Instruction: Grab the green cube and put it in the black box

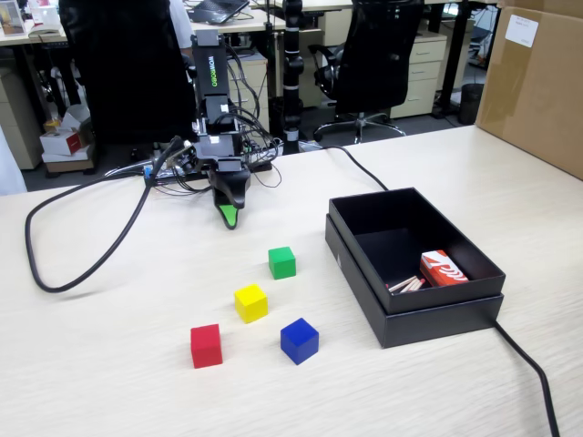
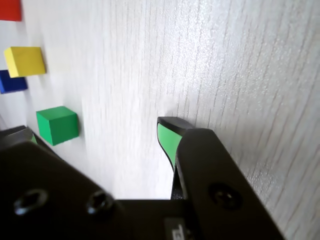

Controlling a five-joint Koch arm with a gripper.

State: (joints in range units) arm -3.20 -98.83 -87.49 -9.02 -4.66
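Note:
The green cube (image 1: pixel 281 262) rests on the pale wooden table, apart from the other cubes and a short way in front of my gripper (image 1: pixel 230 217). In the wrist view the green cube (image 2: pixel 57 125) lies to the left, just past the left jaw and outside the gap. My gripper (image 2: pixel 97 132) is open, its green-lined jaws spread with only bare table between them. The black box (image 1: pixel 437 320) stands to the right of the cubes in the fixed view, out of the wrist view.
A yellow cube (image 1: pixel 250 302), a red cube (image 1: pixel 206 346) and a blue cube (image 1: pixel 299 340) lie nearer the front. A red-and-white pack (image 1: pixel 444 269) lies in the box. A brown carton (image 1: pixel 537 82) stands at the far right. Black cables (image 1: pixel 82 255) cross the table.

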